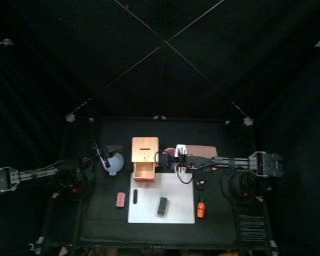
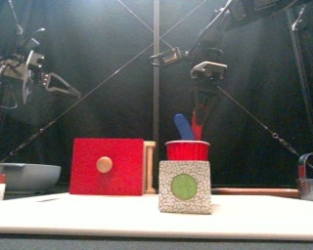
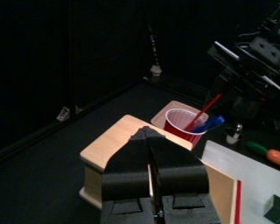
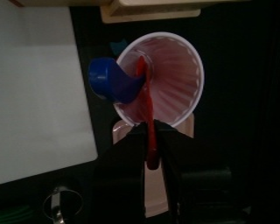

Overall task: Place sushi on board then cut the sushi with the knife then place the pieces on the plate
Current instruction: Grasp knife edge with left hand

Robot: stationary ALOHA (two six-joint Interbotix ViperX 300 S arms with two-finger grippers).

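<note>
Left arm raised, end effector (image 3: 146,133) jaws together, empty; right end effector (image 4: 150,131) pointing down, clamped on red knife (image 3: 210,107).

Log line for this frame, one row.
phase: knife pickup | right tool: shut on red knife in red cup | left tool: shut, raised, left side | sushi: on white board

Black curtains (image 1: 69,60) are hung well behind the right gripper (image 1: 184,153) and to both its sides. A black table (image 1: 103,215) is spread below it, and its top is only dimly lit.
</note>
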